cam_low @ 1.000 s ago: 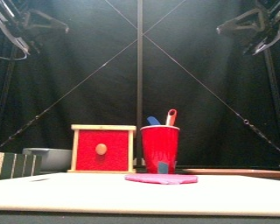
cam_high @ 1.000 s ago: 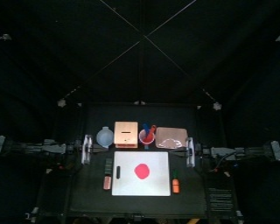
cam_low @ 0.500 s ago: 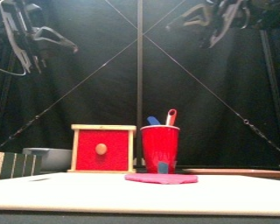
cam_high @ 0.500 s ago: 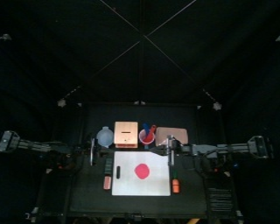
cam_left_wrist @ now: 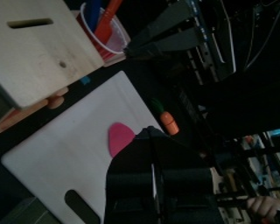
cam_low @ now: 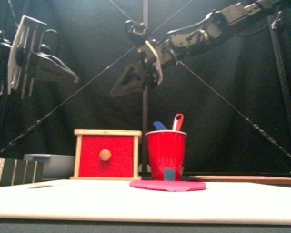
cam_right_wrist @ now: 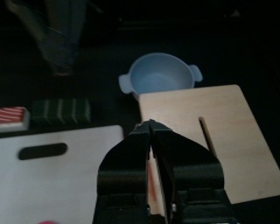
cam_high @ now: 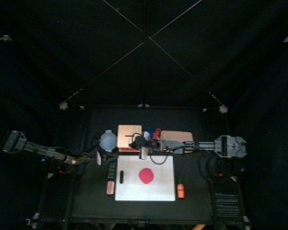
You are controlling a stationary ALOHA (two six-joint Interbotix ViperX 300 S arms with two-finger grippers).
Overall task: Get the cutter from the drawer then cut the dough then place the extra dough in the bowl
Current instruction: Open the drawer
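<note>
Left end effector (cam_left_wrist: 154, 144) and right end effector (cam_right_wrist: 150, 129) are closed, empty. The right hangs above the box (cam_right_wrist: 236, 144) — unopened, it could slip off the knob (cam_low: 105, 156) below, or clip the cup (cam_low: 166, 153) beside.

We see a small black desk (cam_high: 194, 121) enclosed by black curtains (cam_high: 62, 54); the back curtain (cam_low: 99, 27) shows palest toward its top centre.

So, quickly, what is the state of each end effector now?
Left end effector: shut, holding nothing.
Right end effector: shut, holding nothing.
</note>
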